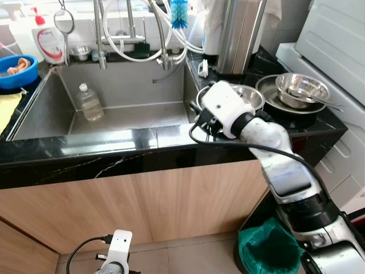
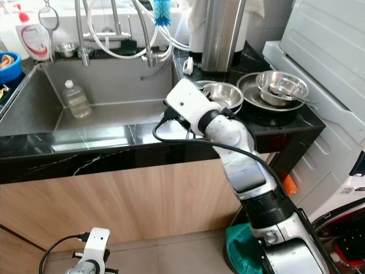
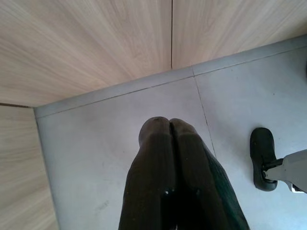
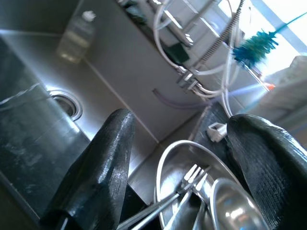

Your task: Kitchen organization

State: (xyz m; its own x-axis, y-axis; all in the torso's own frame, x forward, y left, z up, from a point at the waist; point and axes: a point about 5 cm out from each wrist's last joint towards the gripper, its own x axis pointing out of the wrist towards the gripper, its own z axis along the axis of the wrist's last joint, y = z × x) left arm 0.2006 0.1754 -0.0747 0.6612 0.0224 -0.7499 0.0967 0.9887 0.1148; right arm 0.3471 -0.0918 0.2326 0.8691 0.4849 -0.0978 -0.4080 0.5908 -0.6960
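My right gripper (image 4: 180,122) is open at the right end of the sink (image 1: 131,117), over the black counter's edge. Between its fingers (image 4: 103,163) I see a steel bowl (image 4: 192,158) holding a fork (image 4: 192,176) and other cutlery. This bowl (image 1: 251,94) stands on the counter just beyond my white right wrist (image 1: 225,108). A clear plastic bottle (image 1: 90,103) stands in the sink basin. More steel bowls (image 1: 301,88) are stacked on a dark plate at the far right. My left gripper (image 3: 169,122) hangs shut and empty above the grey floor.
Taps and hoses (image 1: 134,34) rise behind the sink, with a blue brush (image 1: 179,12) and a tall steel cylinder (image 1: 239,34). A blue bowl (image 1: 17,71) and a soap bottle (image 1: 50,43) stand at the left. A white appliance (image 1: 336,40) is at the right, and a green bag (image 1: 265,248) is on the floor.
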